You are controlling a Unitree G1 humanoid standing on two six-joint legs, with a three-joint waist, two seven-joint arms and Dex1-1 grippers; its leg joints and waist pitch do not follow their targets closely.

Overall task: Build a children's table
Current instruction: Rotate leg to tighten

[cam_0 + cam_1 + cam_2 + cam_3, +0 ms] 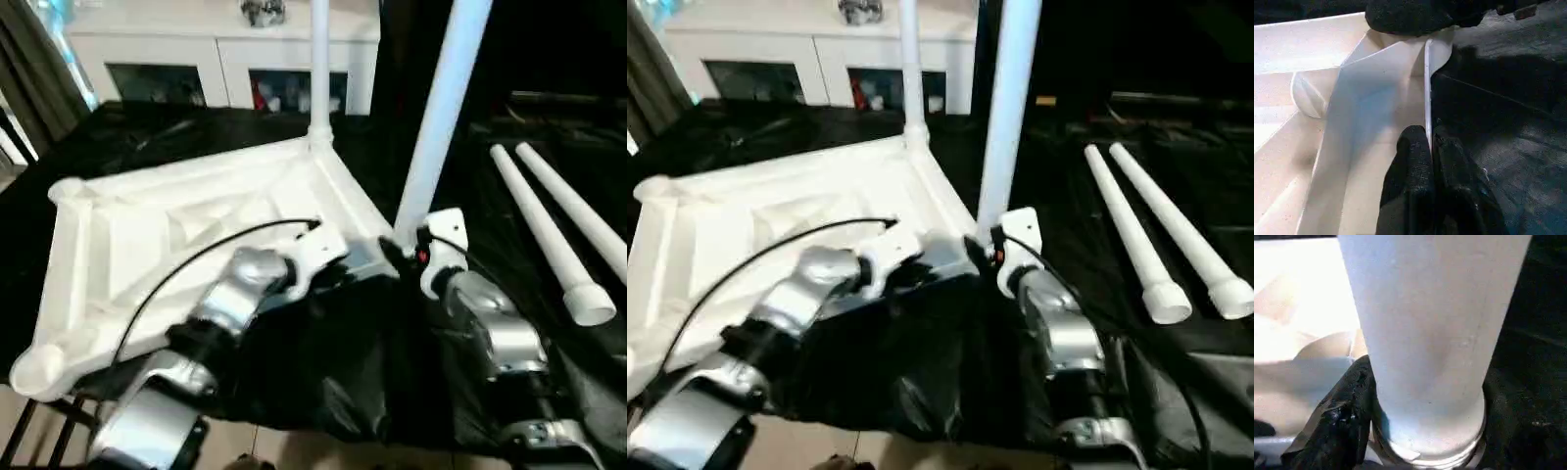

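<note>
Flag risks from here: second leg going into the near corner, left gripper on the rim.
1. The leg in the right gripper leans off vertical at the near socket; forced down like that, it may jam or seat crooked.
2. The left gripper pinches only the tabletop's thin rim; pushing the leg could slip that hold or shift the top.
</note>
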